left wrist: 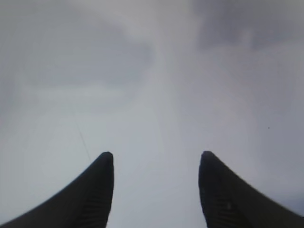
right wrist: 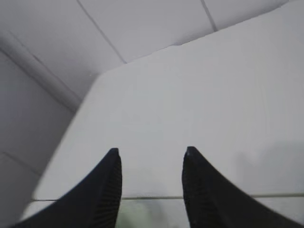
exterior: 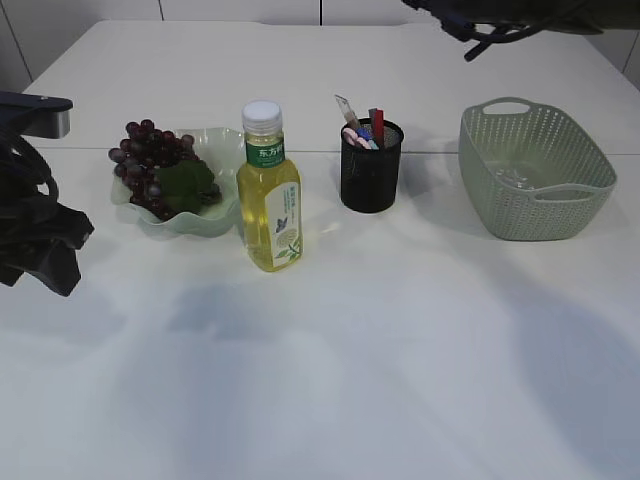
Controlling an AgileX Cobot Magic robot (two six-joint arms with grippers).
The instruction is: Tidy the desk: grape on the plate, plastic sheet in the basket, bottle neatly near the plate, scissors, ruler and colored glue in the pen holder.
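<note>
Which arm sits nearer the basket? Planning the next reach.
Right. The right arm hangs high up near the basket; the left arm is at the far left edge.

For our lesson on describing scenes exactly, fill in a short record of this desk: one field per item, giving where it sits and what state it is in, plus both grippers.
grapes: lying on the plate
plate: pale green, left side of the table
bottle: upright, capped, just right of the plate
pen holder: black, upright, tools sticking out of its top
basket: green, at right; contents unclear
left gripper: jaws apart, holding nothing
right gripper: jaws apart, holding nothing
</note>
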